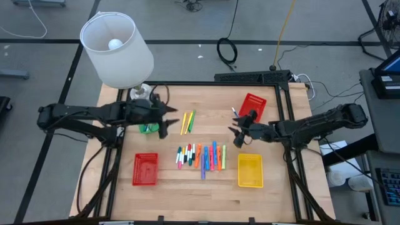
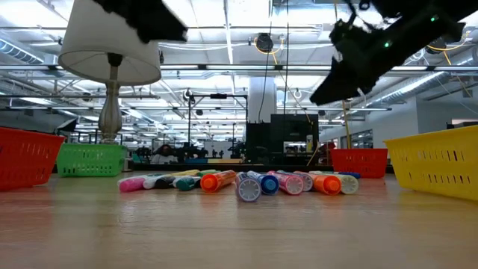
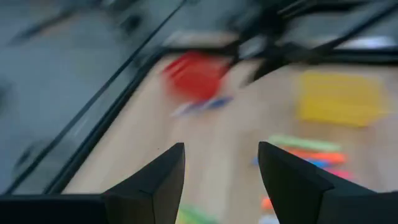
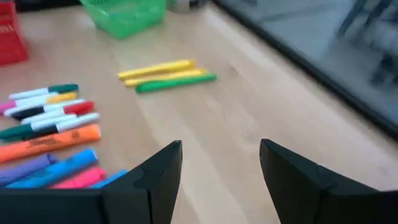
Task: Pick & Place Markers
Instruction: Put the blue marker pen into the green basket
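No legible text, label, brand, number or sign in any view. Orange marker (image 4: 53, 142) in the right wrist view carries dark print along its barrel; the characters cannot be made out. Remaining markers (image 1: 201, 156) in the high view show no readable markings. Red basket (image 1: 145, 169), yellow basket (image 1: 250, 171) and lampshade (image 1: 117, 49) are unmarked. Screen (image 1: 389, 67) at the table's right edge shows a blue glow only, nothing readable. Room behind the table in the low view: no signage that resolves.
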Action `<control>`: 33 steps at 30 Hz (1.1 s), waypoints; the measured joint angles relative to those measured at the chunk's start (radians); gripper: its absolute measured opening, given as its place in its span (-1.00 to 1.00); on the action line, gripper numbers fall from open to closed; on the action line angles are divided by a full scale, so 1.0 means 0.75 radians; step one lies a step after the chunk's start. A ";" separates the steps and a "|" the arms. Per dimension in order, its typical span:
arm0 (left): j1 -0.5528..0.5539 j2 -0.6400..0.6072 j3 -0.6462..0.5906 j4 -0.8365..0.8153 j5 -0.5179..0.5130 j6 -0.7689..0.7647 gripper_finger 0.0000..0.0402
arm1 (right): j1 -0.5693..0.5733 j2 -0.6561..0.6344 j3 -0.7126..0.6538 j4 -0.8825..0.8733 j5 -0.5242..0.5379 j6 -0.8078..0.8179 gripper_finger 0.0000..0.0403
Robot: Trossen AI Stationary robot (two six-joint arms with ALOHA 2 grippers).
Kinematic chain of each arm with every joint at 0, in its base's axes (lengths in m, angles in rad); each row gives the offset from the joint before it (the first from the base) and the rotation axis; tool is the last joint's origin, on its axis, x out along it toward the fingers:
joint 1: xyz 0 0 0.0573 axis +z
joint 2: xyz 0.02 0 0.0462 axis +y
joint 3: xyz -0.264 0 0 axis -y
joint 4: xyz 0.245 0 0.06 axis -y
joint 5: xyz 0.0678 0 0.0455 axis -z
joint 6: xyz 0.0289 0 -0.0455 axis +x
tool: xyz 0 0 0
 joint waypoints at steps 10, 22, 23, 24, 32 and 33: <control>-0.047 0.066 0.002 0.238 0.599 0.369 0.05 | -0.178 0.295 0.161 -0.431 -0.249 0.124 0.02; 0.115 0.076 -0.330 0.669 0.520 0.137 0.05 | -0.299 0.435 0.206 -0.522 -0.307 0.157 0.02; 0.131 0.056 -0.357 0.689 0.515 0.135 0.05 | -0.307 0.434 0.207 -0.521 -0.307 0.160 0.02; 0.147 0.033 -0.374 0.702 0.509 0.131 0.05 | -0.314 0.434 0.207 -0.521 -0.308 0.160 0.02; 0.172 -0.090 -0.410 0.704 0.522 0.070 0.05 | -0.399 0.435 0.207 -0.535 -0.378 0.180 0.02; 0.171 -0.093 -0.410 0.703 0.522 0.065 0.05 | -0.408 0.434 0.207 -0.540 -0.377 0.178 0.02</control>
